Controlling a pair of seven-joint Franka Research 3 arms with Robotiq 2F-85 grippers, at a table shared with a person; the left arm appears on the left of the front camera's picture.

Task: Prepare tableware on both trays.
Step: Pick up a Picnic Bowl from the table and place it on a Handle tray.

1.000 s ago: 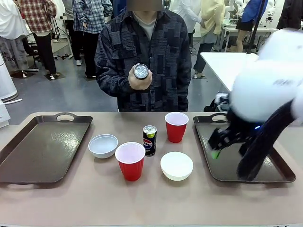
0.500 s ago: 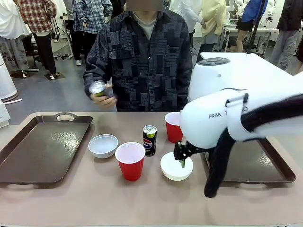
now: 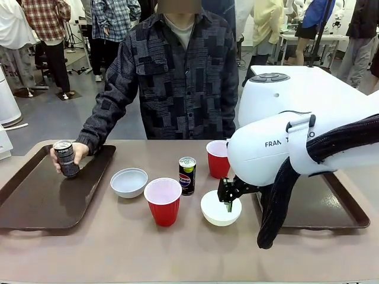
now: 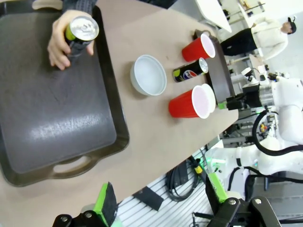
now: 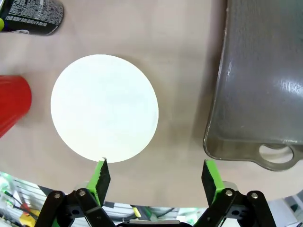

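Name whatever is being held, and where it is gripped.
The person's hand grips a can around its side; the left gripper and right gripper hold nothing.

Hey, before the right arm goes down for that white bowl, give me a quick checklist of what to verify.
1. The right gripper is open: ok.
2. The white bowl is centred between its fingers: not ok; one fingertip is at the rim, the other over bare table.
3. The bowl is empty: ok.
4. The red cup and Pepsi can stand apart from the bowl: ok.
5. The right tray has bare room: ok.
6. The person's hand is away: ok, it holds a can at the left tray.
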